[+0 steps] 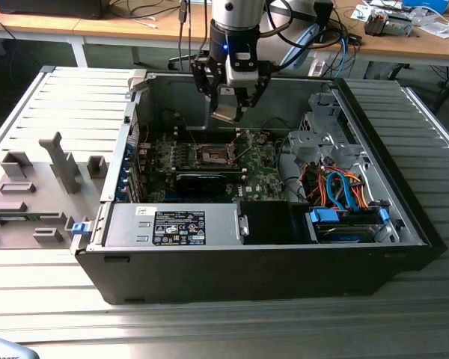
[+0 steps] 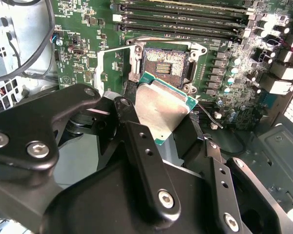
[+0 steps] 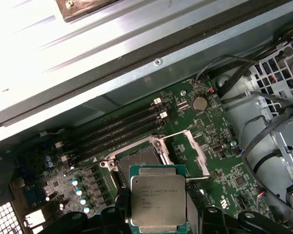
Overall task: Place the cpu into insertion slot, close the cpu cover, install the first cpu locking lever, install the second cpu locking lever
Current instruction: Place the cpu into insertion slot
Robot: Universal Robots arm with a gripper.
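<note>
Silvery cpu (image 3: 157, 207) clamped in jaws, tilted, metal face up, above insertion slot (image 3: 136, 163).

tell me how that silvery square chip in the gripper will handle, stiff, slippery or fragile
The silvery-grey square cpu chip is probably rigid: it looks flat, unbent, in the gripper. Its smooth metal face looks slippery, so a loose grip might let it slide. Its thin green edge suggests light and fragile.

Soft, even room light filled the exterior view. In the first wrist view, glare bleached the desk (image 3: 44, 44) beyond the tool (image 3: 158, 220), while the cpu (image 3: 158, 202) it clamped gleamed dully; its face shone paler in the second wrist view.
</note>
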